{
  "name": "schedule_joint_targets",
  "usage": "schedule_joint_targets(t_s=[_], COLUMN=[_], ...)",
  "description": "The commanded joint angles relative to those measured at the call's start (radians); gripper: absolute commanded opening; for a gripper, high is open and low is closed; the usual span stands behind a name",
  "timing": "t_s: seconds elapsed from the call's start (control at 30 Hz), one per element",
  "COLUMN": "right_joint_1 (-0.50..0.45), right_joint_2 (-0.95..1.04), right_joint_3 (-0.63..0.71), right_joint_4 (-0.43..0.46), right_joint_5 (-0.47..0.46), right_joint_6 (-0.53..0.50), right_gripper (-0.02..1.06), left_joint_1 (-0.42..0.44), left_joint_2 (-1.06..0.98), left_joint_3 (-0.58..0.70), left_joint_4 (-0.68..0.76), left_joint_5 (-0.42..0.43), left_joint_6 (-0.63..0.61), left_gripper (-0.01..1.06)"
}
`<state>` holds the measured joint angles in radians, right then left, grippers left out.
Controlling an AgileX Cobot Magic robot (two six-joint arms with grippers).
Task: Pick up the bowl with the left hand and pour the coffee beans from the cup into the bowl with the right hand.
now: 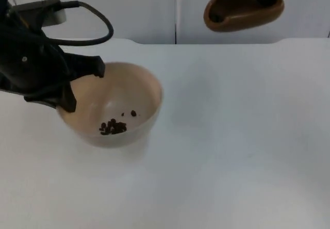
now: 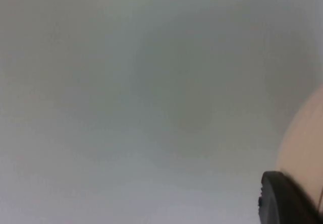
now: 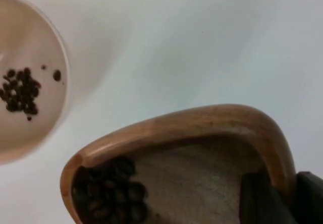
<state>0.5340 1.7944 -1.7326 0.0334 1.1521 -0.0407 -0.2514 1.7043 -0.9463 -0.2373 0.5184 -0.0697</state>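
While holding some coffee beans point(image 1: 113, 127), bowl point(image 1: 129, 92) rim in left gripper point(image 1: 77, 87) jaws; right gripper point(image 3: 275, 196) jaws clamped on cup point(image 1: 242, 7) rim.

The left arm hides the bowl's point(image 1: 135, 92) upper-left rim; the cup point(image 1: 242, 10) is cut off by the frame's upper edge.

I count 1 beige bowl point(image 1: 134, 92), 1 brown wooden cup point(image 1: 242, 10), and 2 small heaps of coffee beans point(image 3: 108, 191), too clumped to count.
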Motion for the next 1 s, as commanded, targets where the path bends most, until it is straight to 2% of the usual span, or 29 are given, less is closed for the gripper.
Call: schedule_joint_targets(t_s=[0.0, 0.2, 0.27, 0.4, 0.43, 0.53, 0.8, 0.97], right_joint_1=[-0.013, -0.036, -0.038, -0.038, -0.038, -0.051, -0.058, -0.058], right_joint_2=[0.0, 0.0, 0.0, 0.0, 0.0, 0.0, 0.074, 0.148], right_joint_3=[0.015, 0.158, 0.191, 0.306, 0.306, 0.384, 0.452, 0.499], right_joint_4=[0.008, 0.025, 0.03, 0.021, 0.021, 0.029, 0.029, 0.05], right_joint_5=[-0.024, -0.155, -0.186, -0.318, -0.318, -0.421, -0.48, -0.56], right_joint_6=[0.006, 0.041, 0.049, 0.095, 0.095, 0.147, 0.183, 0.198], right_gripper=[0.0, 0.0, 0.0, 0.0, 0.0, 0.0, 0.0, 0.0], left_joint_1=[0.035, 0.105, 0.113, 0.112, 0.112, 0.112, 0.112, 0.112], left_joint_2=[0.014, 0.093, 0.11, 0.191, 0.191, 0.239, 0.29, 0.301], left_joint_3=[-0.006, -0.013, -0.024, -0.101, -0.101, -0.13, -0.135, -0.135], left_joint_4=[-0.074, -0.191, -0.191, -0.184, -0.184, -0.184, -0.168, -0.17], left_joint_5=[-0.019, -0.058, -0.054, -0.027, -0.027, -0.035, -0.054, -0.073], left_joint_6=[0.061, 0.176, 0.178, 0.178, 0.178, 0.178, 0.189, 0.189], left_gripper=[0.0, 0.0, 0.0, 0.0, 0.0, 0.0, 0.0, 0.0])
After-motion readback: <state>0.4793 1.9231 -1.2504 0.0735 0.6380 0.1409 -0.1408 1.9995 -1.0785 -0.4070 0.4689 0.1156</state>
